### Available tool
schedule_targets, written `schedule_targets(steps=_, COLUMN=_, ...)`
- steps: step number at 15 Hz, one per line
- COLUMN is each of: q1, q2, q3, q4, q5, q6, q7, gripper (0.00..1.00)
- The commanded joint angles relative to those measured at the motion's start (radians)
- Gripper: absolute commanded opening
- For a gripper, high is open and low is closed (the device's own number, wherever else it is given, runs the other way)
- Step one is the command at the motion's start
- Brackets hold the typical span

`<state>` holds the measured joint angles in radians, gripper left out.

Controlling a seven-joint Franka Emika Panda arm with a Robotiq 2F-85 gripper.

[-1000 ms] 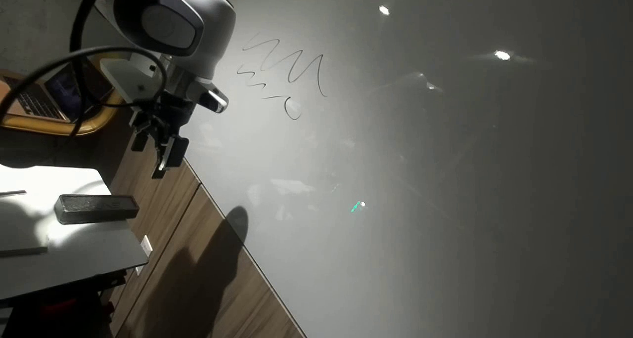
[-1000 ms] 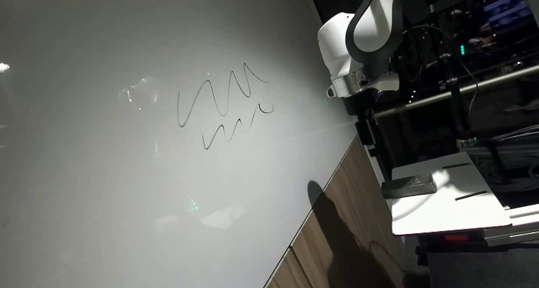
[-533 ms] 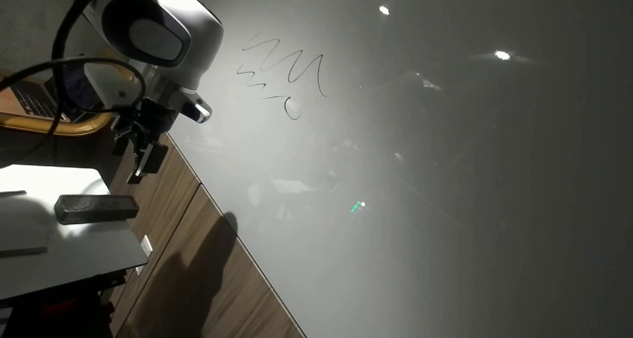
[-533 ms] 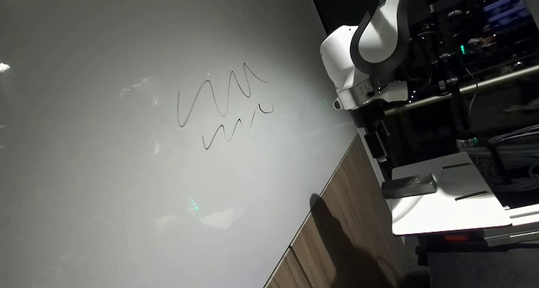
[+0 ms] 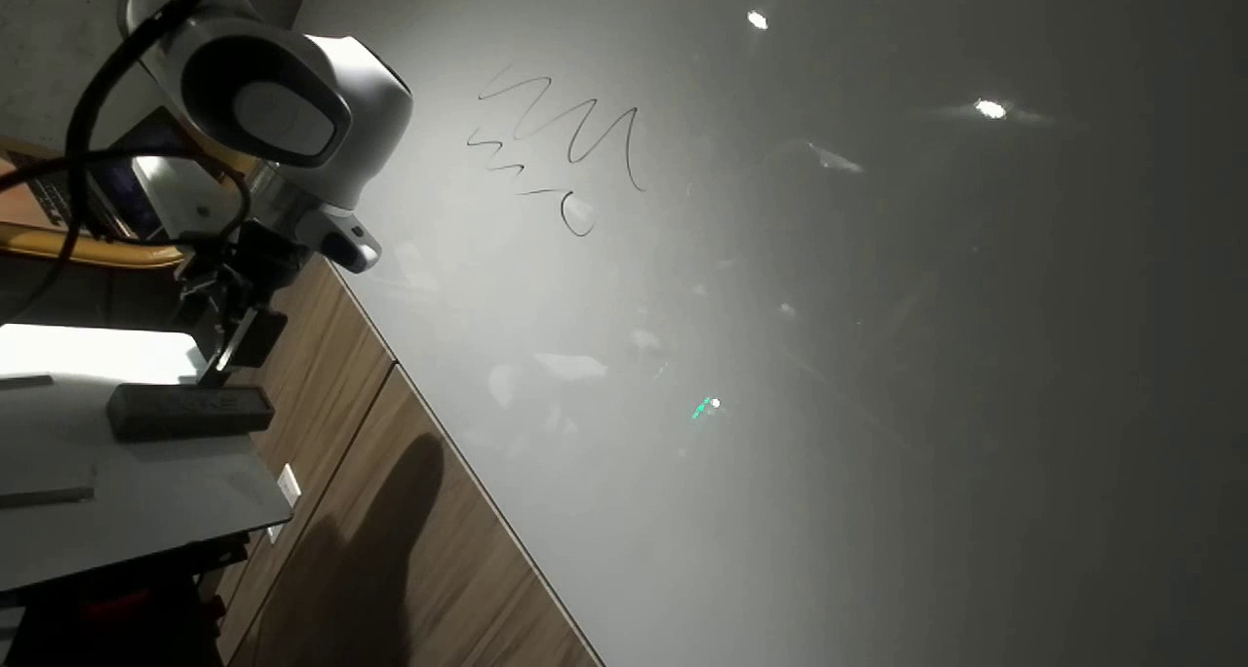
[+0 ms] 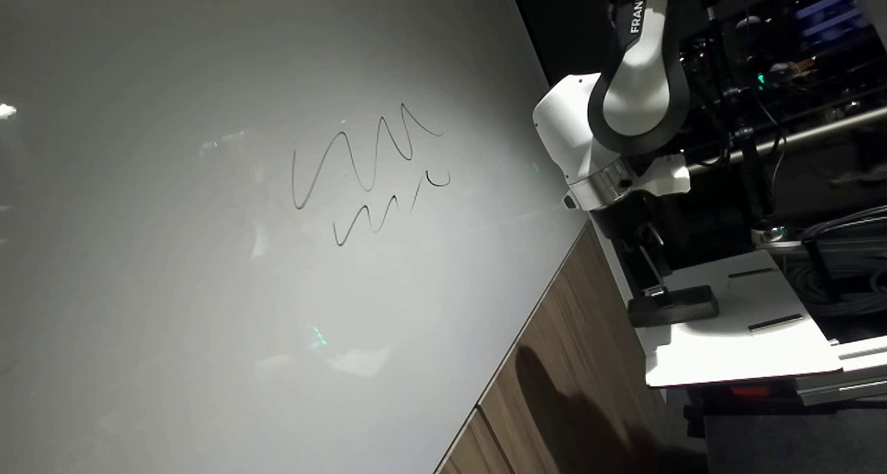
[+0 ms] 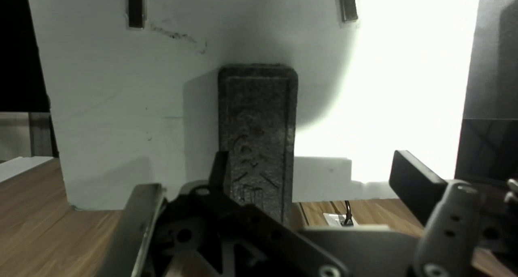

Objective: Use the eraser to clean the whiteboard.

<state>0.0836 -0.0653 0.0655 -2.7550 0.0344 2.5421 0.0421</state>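
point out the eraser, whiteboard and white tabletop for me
Eraser (image 7: 257,123), wrist view: upper face
Whiteboard (image 5: 819,267), in an exterior view: glossy middle
White tabletop (image 6: 741,353), in an exterior view: brightly lit part

The eraser (image 7: 258,107), a dark grey oblong block with rounded corners and marks on its upper face, lies flat on the white tabletop (image 7: 117,82), one end jutting past the edge. The large, glossy, pale grey whiteboard (image 5: 829,511) carries two rows of thin dark zigzag scribbles (image 6: 375,162), the shorter row ending in a curve.
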Motion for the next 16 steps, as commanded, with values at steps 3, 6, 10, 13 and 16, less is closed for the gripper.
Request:
schedule_targets(steps=3, q1=-0.009, q2=0.024, q3=0.007, q4=0.001, q5=-0.067, q6=0.009, q7=0.074, gripper=1.00)
schedule_targets(steps=6, q1=-0.019, q2=0.031, q3=-0.004, q4=0.001, q5=-0.104, q6=0.014, q7=0.070, gripper=1.00)
schedule_targets(steps=10, q1=-0.048, q2=0.030, q3=-0.028, q4=0.001, q5=-0.130, q6=0.019, q7=0.044, gripper=1.00)
schedule_targets(steps=13, q1=-0.058, q2=0.028, q3=-0.034, q4=0.001, q5=-0.106, q6=0.023, q7=0.028, gripper=1.00)
schedule_targets(steps=16, q1=-0.043, q2=0.028, q3=-0.018, q4=0.001, q5=-0.084, q6=0.035, q7=0.035, gripper=1.00)
